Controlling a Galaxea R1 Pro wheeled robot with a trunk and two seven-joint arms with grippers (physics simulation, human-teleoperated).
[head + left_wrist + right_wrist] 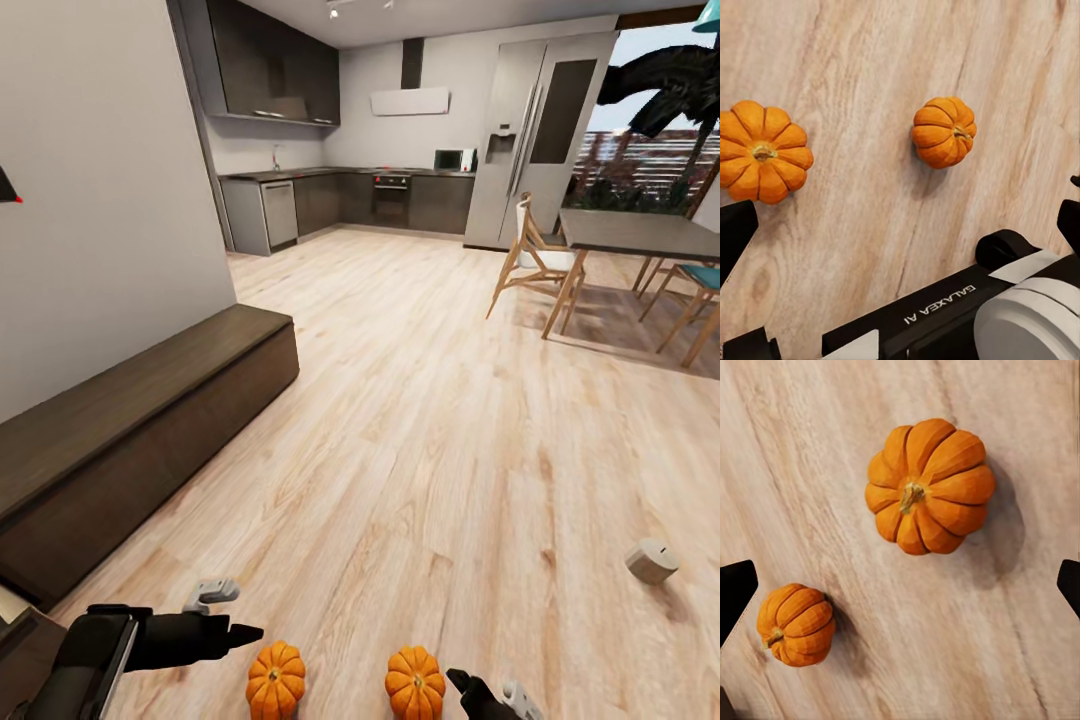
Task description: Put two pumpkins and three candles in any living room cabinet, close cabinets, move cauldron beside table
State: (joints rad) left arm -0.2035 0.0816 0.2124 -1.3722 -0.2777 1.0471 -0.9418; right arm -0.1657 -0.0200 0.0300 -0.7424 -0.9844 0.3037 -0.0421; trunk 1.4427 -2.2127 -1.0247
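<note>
Two orange pumpkins stand on the wood floor right in front of me, the left pumpkin (275, 680) (761, 152) (796, 624) and the right pumpkin (415, 683) (943, 131) (928, 486). My left gripper (228, 618) (900, 225) hovers open just left of the left pumpkin, holding nothing. Close to the right of the right pumpkin, my right gripper (490, 698) (900, 589) is also open and looks down on that pumpkin. One tan candle (651, 560) lies on the floor to the right. The long dark-brown cabinet (140, 430) runs along the left wall with its fronts shut.
A dining table (640, 232) with wooden chairs (535, 262) stands at the far right. The grey kitchen units (350, 198) and a fridge (540, 130) line the back wall. Open plank floor stretches between me and them. My base shows at the bottom of the left wrist view.
</note>
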